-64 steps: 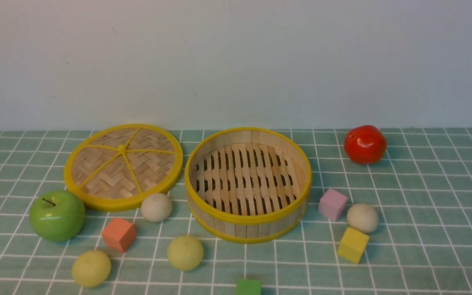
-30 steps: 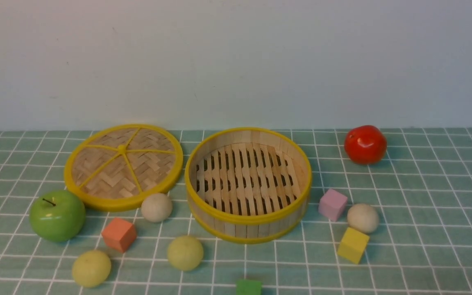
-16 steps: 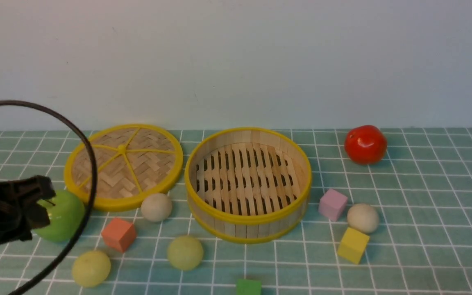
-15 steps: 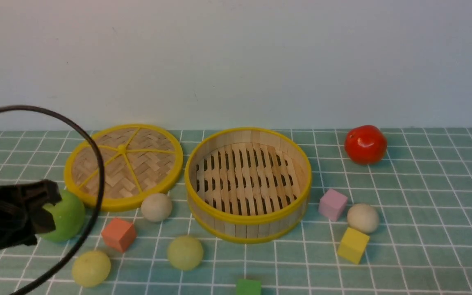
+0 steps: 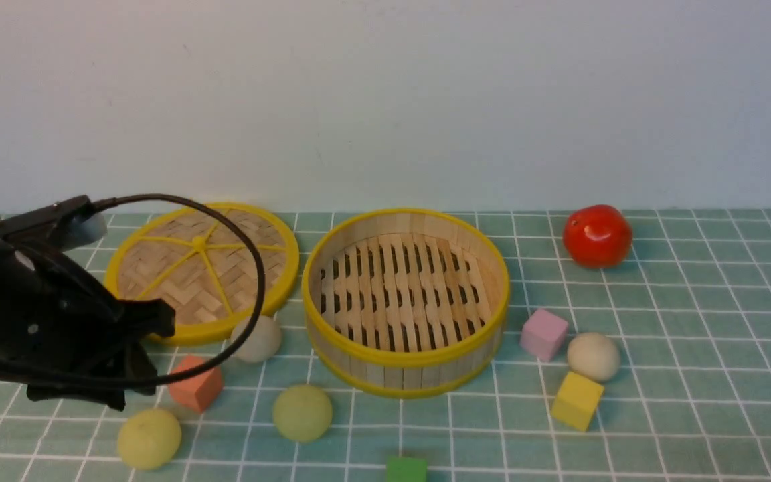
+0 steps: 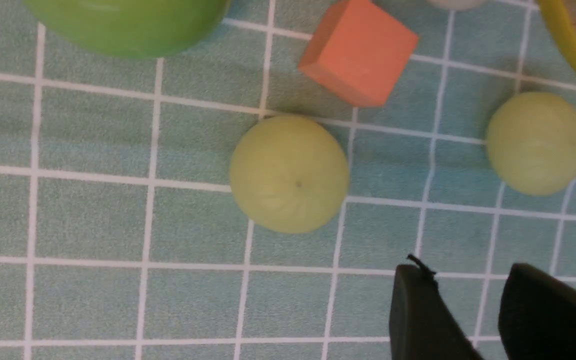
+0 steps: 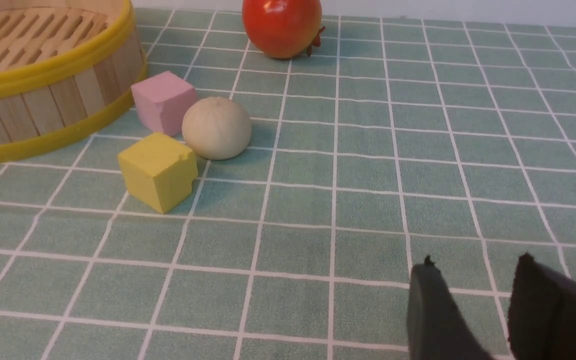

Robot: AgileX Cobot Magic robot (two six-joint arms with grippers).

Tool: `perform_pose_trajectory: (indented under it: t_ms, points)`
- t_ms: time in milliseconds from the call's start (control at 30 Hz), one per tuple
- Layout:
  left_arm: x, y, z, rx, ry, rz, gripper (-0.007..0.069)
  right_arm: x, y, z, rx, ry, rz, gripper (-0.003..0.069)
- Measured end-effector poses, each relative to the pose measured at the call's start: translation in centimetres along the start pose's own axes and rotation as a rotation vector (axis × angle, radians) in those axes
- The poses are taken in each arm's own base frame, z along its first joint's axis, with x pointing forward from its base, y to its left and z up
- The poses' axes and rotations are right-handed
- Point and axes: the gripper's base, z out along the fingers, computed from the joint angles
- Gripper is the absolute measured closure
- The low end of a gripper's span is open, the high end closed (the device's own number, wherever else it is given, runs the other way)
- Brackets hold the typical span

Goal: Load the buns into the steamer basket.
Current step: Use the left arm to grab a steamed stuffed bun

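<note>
The steamer basket [image 5: 405,358] stands empty at the middle, its wall also in the right wrist view [image 7: 43,105]. Two yellow-green buns [image 5: 148,438] [image 5: 302,413] lie front left; they show in the left wrist view [image 6: 289,173] [image 6: 536,143]. One cream bun [image 5: 260,338] lies by the lid, another [image 5: 592,356] [image 7: 216,128] right of the basket. My left gripper [image 5: 148,355] [image 6: 468,275] hovers above the front-left buns, jaws slightly apart, empty. My right gripper [image 7: 475,270] is low over the cloth, apart from the cream bun, jaws slightly apart, empty; the front view does not show it.
The woven lid [image 5: 201,268] lies left of the basket. The green apple [image 6: 123,25] is hidden behind my left arm in the front view. A red pomegranate [image 5: 596,235] sits back right. Cubes: orange [image 5: 195,387], pink [image 5: 543,333], yellow [image 5: 577,399], green [image 5: 405,468].
My left arm has come in from the left edge and moved right, now covering the apple and reaching close to the orange cube. No object has moved.
</note>
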Motion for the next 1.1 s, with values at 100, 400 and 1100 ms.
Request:
perform_pose_trajectory:
  t_ms: [100, 400, 1100]
  points:
    - [-0.3, 0.5, 1.6, -0.037, 0.042, -0.001, 0.0386, 0.0, 0.0, 0.0, 0.0, 0.0, 0.0, 0.042]
    - [-0.9, 1.5, 4.2, -0.126, 0.075, -0.03, 0.0386, 0.0, 0.0, 0.0, 0.0, 0.0, 0.0, 0.042]
    - [-1.8, 2.2, 8.3, -0.137, 0.074, -0.056, 0.0386, 0.0, 0.0, 0.0, 0.0, 0.0, 0.0, 0.042]
